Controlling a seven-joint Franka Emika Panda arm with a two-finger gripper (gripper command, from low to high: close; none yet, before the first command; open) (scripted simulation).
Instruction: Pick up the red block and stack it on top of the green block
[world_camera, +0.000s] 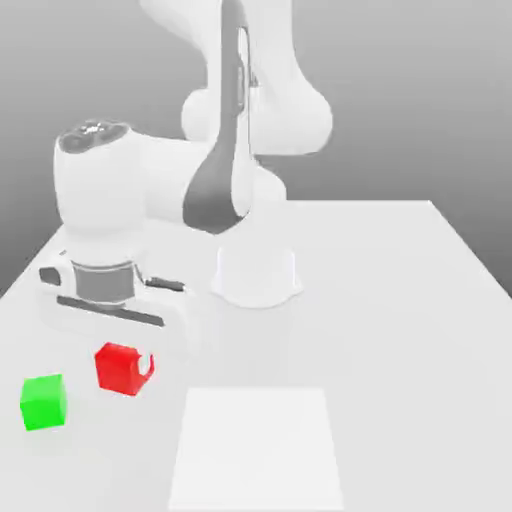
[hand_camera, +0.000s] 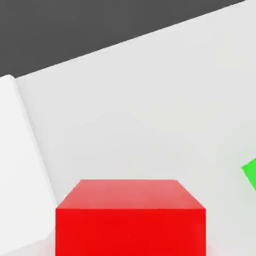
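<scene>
The red block (world_camera: 118, 367) sits between the fingers of my gripper (world_camera: 126, 369), which is shut on it. One white fingertip (world_camera: 149, 367) shows against the block's side toward the exterior view's right. The green block (world_camera: 44, 402) stands on the table a short way toward the exterior view's left and nearer the front, apart from the red one. In the hand view the red block (hand_camera: 130, 220) is close up, and a corner of the green block (hand_camera: 250, 174) shows at the frame's edge.
A flat white square patch (world_camera: 258, 448) lies on the table (world_camera: 400, 300) toward the exterior view's right of the blocks; it is also seen as the pale patch (hand_camera: 20, 165) in the hand view. The arm's white base (world_camera: 256, 275) stands behind, mid-table.
</scene>
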